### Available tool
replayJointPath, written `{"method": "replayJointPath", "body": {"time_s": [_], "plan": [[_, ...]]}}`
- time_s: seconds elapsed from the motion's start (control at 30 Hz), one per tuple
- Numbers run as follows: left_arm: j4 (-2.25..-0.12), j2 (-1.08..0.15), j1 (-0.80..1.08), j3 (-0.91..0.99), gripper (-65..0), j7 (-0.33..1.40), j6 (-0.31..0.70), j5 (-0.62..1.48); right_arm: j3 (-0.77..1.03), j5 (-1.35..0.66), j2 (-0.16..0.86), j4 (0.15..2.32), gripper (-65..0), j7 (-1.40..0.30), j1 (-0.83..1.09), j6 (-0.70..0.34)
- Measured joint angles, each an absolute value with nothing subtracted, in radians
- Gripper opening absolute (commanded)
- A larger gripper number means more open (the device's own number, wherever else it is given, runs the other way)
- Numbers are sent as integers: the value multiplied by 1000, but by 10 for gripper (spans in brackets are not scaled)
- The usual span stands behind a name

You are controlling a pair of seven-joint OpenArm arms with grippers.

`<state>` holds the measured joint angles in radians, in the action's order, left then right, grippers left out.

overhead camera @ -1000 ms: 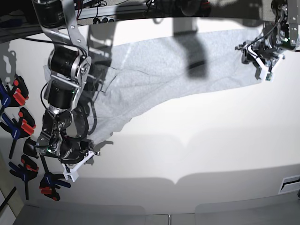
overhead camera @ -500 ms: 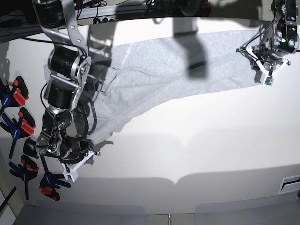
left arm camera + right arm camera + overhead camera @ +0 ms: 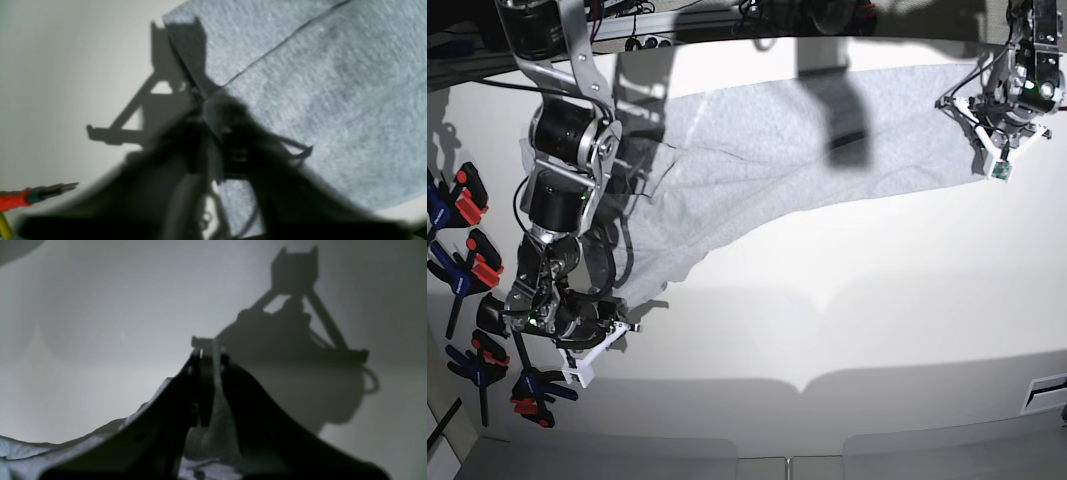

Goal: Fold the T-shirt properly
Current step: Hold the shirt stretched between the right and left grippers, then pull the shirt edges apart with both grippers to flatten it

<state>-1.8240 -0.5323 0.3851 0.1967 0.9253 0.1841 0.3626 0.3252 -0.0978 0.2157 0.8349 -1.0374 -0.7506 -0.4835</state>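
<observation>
The right gripper hangs low over the near side of the table, jaws pinched tight on a strip of the T-shirt; from that grip the grey cloth runs up and away, slack and creased; at the far edge the left gripper sits over the shirt's corner, cloth seemingly between the jaws, though how wide they stand I cannot tell; both holds should be secure and the cloth drawn taut before folding.
</observation>
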Motion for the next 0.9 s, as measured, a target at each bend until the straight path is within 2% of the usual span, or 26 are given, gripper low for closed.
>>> {"method": "replayJointPath", "body": {"time_s": [0.03, 0.23, 0.33, 0.53, 0.7, 0.77, 0.87, 0.9], "plan": [[-1824, -532, 385, 197, -404, 930, 184, 383, 325, -97, 216, 835, -650, -1038, -751, -484], [-1818, -532, 385, 197, -400, 939, 185, 520, 325, -97, 216, 835, -650, -1037, -751, -484], [-1770, -532, 384, 197, -400, 913, 184, 459, 325, -102, 216, 835, -650, -1037, -751, -484], [-1721, -532, 384, 196, -400, 890, 107, 394, 325, -104, 213, 835, -650, -1037, -751, -484], [-1721, -532, 384, 197, -401, 886, 105, 384, 325, -104, 216, 835, -650, -1037, -751, -484], [-1721, -532, 385, 197, -448, 868, 105, 383, 325, -104, 216, 835, -650, -1038, -751, -484], [-1721, -532, 384, 196, -650, 848, 105, 379, 325, -104, 216, 835, -650, -1038, -751, -486], [-1721, -532, 385, 196, -650, 848, 105, 379, 325, -104, 216, 835, -650, -1037, -751, -487]]}}
